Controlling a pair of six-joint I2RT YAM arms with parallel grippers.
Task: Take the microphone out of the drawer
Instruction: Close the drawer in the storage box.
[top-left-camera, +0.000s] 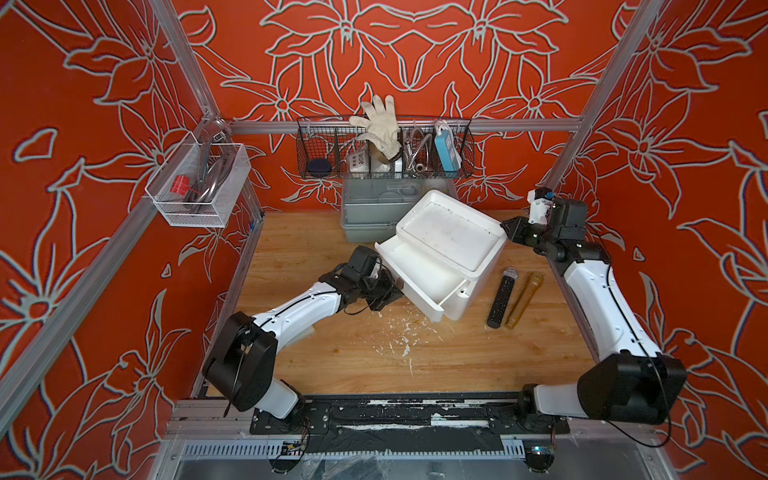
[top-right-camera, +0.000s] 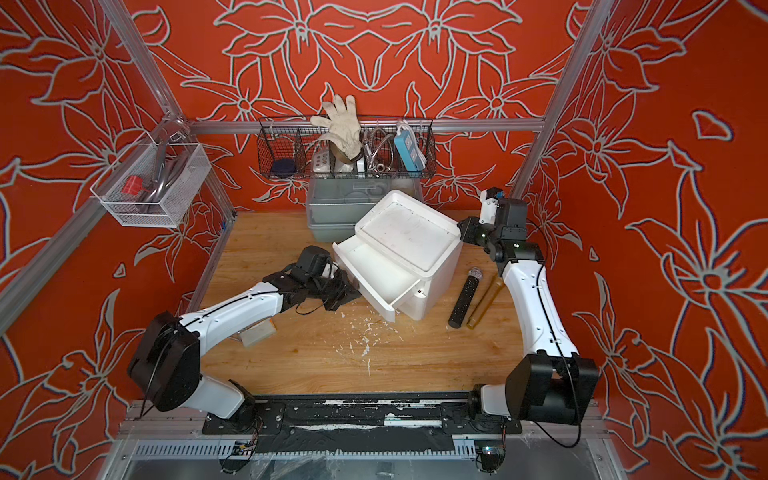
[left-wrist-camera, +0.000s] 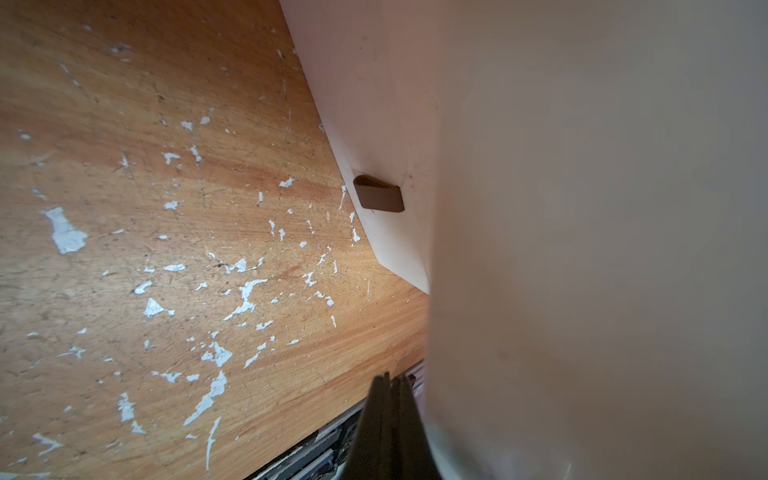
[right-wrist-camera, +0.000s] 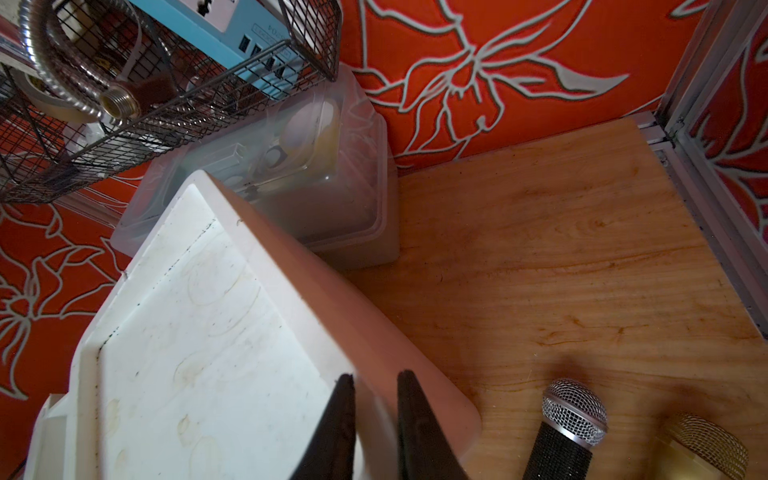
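Two grippers are flanking the cabinet (top-left-camera: 453, 232): the left gripper (top-left-camera: 390, 293), clenched empty, is sitting at 9 o'clock of the open drawer (top-left-camera: 419, 274), probably steadying it; the right gripper (top-left-camera: 509, 228) is straddling the cabinet's rim with parted jaws, grip unclear. The black microphone (top-left-camera: 502, 299) is lying on the table (top-left-camera: 374, 365) at the right gripper's 6 o'clock, beside a gold microphone (top-left-camera: 524, 300).

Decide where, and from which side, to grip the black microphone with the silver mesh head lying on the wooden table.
Probably the handle of the black microphone, just below its head, from above, jaws across it: it lies flat, and the gold microphone beside it angles away there, leaving a gap.
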